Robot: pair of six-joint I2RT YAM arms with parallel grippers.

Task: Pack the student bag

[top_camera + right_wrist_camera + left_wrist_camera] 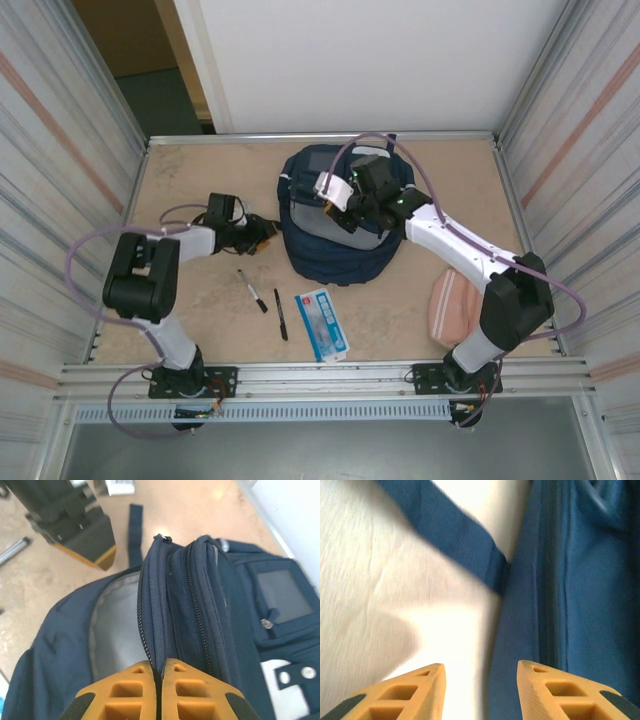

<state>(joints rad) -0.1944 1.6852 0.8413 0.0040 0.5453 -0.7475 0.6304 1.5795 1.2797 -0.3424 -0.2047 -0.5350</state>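
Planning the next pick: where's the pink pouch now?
Top view: the pink pouch lies near the table's right edge, against the right arm, right of the backpack.

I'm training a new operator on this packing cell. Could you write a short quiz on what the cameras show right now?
1. True or false: the right gripper is shut on the student bag, pinching the fabric beside its open zip.
2. What lies beside the right arm's base? A) a pink pouch B) a bottle C) a book
3. How many pens lie on the table in front of the bag?

Key: 1 true; 2 A; 3 two.
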